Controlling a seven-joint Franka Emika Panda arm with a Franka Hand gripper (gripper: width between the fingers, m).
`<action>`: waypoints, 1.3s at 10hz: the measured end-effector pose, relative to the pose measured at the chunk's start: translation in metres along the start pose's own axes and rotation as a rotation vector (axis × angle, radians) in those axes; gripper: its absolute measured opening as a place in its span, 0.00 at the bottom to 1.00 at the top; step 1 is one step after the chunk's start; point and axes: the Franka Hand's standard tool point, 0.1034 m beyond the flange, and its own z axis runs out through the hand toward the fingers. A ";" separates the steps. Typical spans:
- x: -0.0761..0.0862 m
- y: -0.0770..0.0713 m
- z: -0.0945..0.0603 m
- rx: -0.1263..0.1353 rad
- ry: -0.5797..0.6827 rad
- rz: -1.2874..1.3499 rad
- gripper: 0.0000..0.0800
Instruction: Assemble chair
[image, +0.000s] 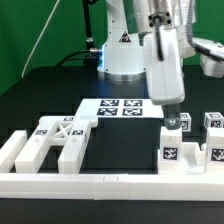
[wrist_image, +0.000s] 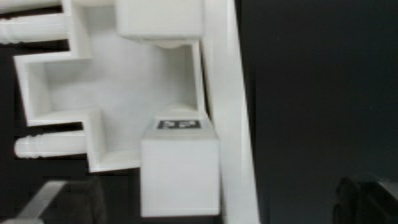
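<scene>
The chair is not yet one thing: its chunky white plastic pieces lie loose on the black surface. A broad open frame piece sits at the exterior view's left. A cluster of tagged blocks stands at the exterior view's right, near the long white rail along the near edge. The marker board lies farther back, between the two groups. The claw hangs low over the right-hand cluster with its jaws spread wide and nothing in them. In the wrist view the dark fingers stand well apart on either side of a white part with short round pegs and a small tag. They do not touch it. These pieces look rigid and light, with smooth matte faces that could slip under a weak pinch, and they should not deform under a firm squeeze. The best hold is probably across two flat parallel sides of a block, squarely at mid-height and clear of the pegs, so that the part does not twist and the pegs stay free for joining.
</scene>
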 end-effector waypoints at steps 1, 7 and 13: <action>-0.002 0.005 -0.003 -0.004 -0.003 -0.053 0.81; 0.000 0.009 -0.008 0.004 -0.003 -0.570 0.81; 0.012 0.023 0.004 0.101 0.197 -1.258 0.81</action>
